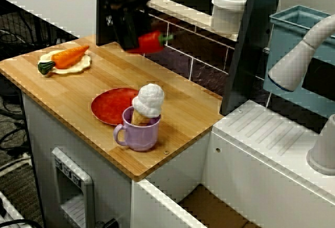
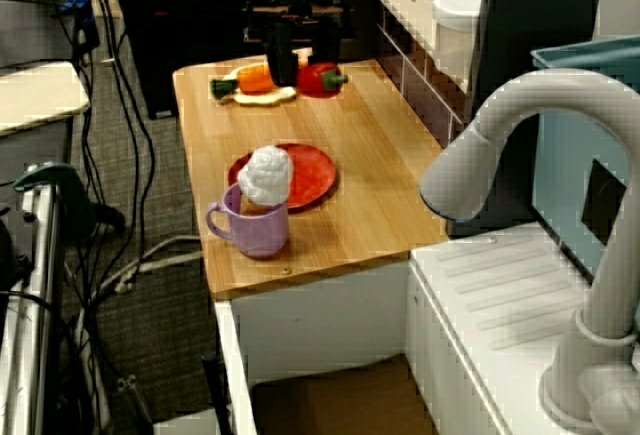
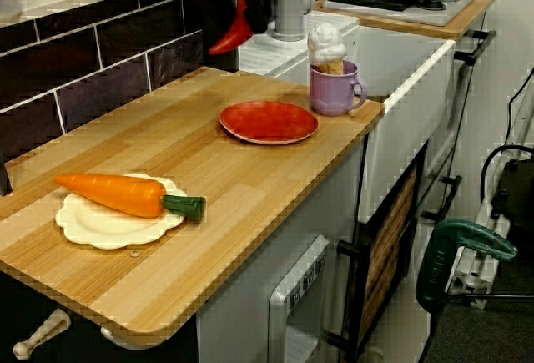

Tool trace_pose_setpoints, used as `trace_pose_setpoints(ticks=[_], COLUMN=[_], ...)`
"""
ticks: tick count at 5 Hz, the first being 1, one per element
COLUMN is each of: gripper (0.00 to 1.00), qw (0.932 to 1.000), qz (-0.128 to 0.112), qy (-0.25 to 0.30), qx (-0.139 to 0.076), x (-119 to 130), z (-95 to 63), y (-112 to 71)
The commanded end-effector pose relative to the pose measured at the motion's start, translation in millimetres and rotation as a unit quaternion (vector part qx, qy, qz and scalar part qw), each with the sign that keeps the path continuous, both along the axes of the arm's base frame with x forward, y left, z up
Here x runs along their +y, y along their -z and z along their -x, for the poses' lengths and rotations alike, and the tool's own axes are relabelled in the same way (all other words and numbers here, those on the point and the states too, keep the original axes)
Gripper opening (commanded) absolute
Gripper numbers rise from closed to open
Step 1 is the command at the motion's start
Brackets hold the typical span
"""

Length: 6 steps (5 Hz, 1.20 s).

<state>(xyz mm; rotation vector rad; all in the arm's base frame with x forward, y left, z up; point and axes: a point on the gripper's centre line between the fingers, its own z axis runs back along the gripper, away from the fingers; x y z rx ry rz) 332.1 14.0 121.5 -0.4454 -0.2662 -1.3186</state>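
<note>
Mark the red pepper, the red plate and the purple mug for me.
red pepper (image 1: pixel 152 42), high front view, on its red body.
red plate (image 1: pixel 109 105), high front view, on its bare left half.
purple mug (image 1: pixel 141 134), high front view, on its front wall.

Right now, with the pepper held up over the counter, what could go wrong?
The gripper pinches the pepper by one end only, so it may slip out. The mug with the ice cream stands near the edge of the counter; a low sweep could topple it.
</note>
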Motion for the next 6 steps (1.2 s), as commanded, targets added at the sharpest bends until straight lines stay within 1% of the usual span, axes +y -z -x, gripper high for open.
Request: trace_pose_setpoints(ticks=[1, 2, 3, 4, 5, 6], gripper=[0.00, 0.00, 0.00, 0.00, 0.00, 0.00], qw=[0.9836, 0.9758, 0.9603, 0.9383, 0.9107, 0.8794], qz=[-0.136, -0.166, -0.206, -0.227, -0.254, -0.260], qy=[-0.036, -0.079, -0.154, -0.246, -0.321, -0.396], qx=[-0.113, -0.118, -0.108, -0.088, -0.057, -0.046], x=[1.1, 3.2, 4.7, 2.7, 3.4, 8.3], z=[19.0, 24.1, 33.8, 43.9, 48.9, 53.6], y=[-34.6, -35.7, -38.1, -34.7, -32.1, -33.2])
